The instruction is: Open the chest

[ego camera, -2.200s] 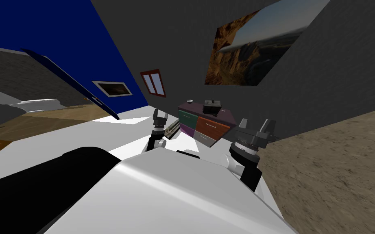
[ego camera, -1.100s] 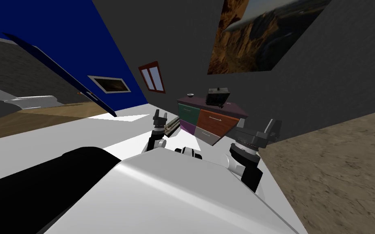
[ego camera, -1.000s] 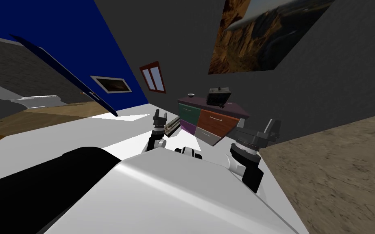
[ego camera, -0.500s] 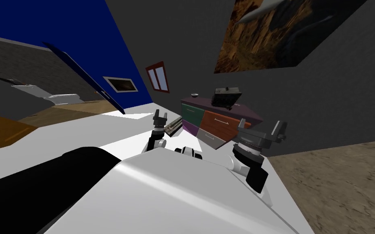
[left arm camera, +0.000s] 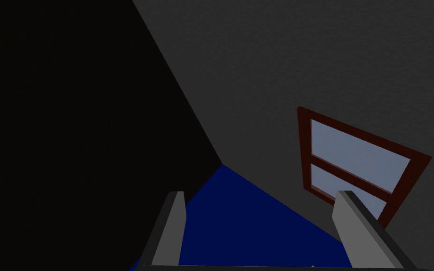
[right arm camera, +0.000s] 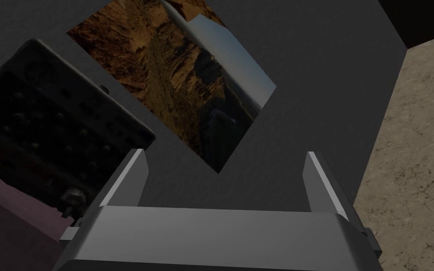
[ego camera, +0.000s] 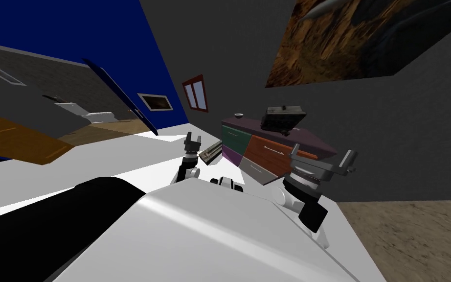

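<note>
front of chest point(ego camera: 268, 149): free | top: dark box point(ego camera: 283, 117) (small bowl point(ego camera: 239, 115) too)

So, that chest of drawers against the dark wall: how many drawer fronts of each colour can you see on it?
Green drawer front: 1
Orange drawer front: 1
Purple drawer front: 1
Grey drawer front: 1
Total: 4 drawer fronts on the chest, all of them shut.
</note>
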Controlling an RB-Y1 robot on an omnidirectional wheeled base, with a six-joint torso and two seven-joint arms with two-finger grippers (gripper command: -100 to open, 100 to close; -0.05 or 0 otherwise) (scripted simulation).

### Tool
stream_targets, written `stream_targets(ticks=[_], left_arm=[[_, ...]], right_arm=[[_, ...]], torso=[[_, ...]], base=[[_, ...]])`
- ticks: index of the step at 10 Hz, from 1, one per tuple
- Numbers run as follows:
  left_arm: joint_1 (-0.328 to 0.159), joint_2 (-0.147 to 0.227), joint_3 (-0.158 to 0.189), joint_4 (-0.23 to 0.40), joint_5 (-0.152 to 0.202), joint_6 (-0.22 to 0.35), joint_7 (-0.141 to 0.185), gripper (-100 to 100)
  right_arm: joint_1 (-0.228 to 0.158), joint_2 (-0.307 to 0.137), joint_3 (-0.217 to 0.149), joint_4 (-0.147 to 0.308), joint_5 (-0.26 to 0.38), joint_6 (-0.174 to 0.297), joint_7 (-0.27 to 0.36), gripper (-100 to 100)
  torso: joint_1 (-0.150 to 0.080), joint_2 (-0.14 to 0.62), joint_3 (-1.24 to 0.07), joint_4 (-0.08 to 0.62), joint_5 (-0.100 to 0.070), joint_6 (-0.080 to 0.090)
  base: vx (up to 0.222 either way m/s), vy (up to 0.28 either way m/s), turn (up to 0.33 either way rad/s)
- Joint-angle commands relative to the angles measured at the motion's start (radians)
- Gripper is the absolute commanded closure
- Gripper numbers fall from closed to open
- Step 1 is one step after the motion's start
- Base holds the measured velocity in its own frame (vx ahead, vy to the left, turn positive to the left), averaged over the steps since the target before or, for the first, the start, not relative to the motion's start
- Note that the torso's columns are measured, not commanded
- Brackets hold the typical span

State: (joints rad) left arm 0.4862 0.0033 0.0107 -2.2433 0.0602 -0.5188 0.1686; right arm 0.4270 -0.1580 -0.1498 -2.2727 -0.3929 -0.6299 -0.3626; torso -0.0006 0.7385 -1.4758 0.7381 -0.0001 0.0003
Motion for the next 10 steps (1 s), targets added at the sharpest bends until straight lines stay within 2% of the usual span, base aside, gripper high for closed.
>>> stream_targets(ticks=[1, 4, 5, 6, 7, 8, 10], left_arm=[[0.0, 0.0, 0.0, 0.0, 0.0, 0.0, 0.0, 0], [0.0, 0.0, 0.0, 0.0, 0.0, 0.0, 0.0, 0], [0.0, 0.0, 0.0, 0.0, 0.0, 0.0, 0.0, 0], [0.0, 0.0, 0.0, 0.0, 0.0, 0.0, 0.0, 0], [0.0, 0.0, 0.0, 0.0, 0.0, 0.0, 0.0, 0], [0.0, 0.0, 0.0, 0.0, 0.0, 0.0, 0.0, 0], [0.0, 0.0, 0.0, 0.0, 0.0, 0.0, 0.0, 0]], right_arm=[[-0.01, -0.008, -0.016, 0.024, -0.059, -0.017, -0.066, -100], [-0.024, -0.018, -0.046, 0.065, -0.148, -0.048, -0.155, -100], [-0.024, -0.018, -0.046, 0.065, -0.165, -0.048, -0.178, -100], [-0.031, -0.02, -0.062, 0.088, -0.203, -0.064, -0.21, -100], [-0.031, -0.02, -0.062, 0.088, -0.221, -0.064, -0.237, -100], [-0.039, -0.022, -0.078, 0.113, -0.257, -0.08, -0.263, -100], [-0.039, -0.022, -0.078, 0.113, -0.277, -0.08, -0.299, -100]], torso=[[0.001, -0.001, 0.0, 0.0, 0.0, -0.001], [0.001, 0.0, 0.0, 0.0, 0.0, 0.0], [0.002, -0.001, 0.0, 0.0, 0.0, -0.001], [0.001, 0.0, 0.0, 0.0, 0.0, 0.0], [0.0, -0.001, 0.0, 0.0, 0.0, -0.001], [0.0, 0.0, 0.0, 0.0, 0.0, 0.0], [0.001, 0.0, 0.0, 0.0, 0.0, 0.0]], base=[[0.047, 0.018, 0.109], [0.053, 0.025, 0.166], [0.05, 0.028, 0.091], [0.057, 0.019, 0.152], [0.048, 0.017, 0.161], [0.056, 0.031, 0.211], [0.038, 0.019, 0.041]])
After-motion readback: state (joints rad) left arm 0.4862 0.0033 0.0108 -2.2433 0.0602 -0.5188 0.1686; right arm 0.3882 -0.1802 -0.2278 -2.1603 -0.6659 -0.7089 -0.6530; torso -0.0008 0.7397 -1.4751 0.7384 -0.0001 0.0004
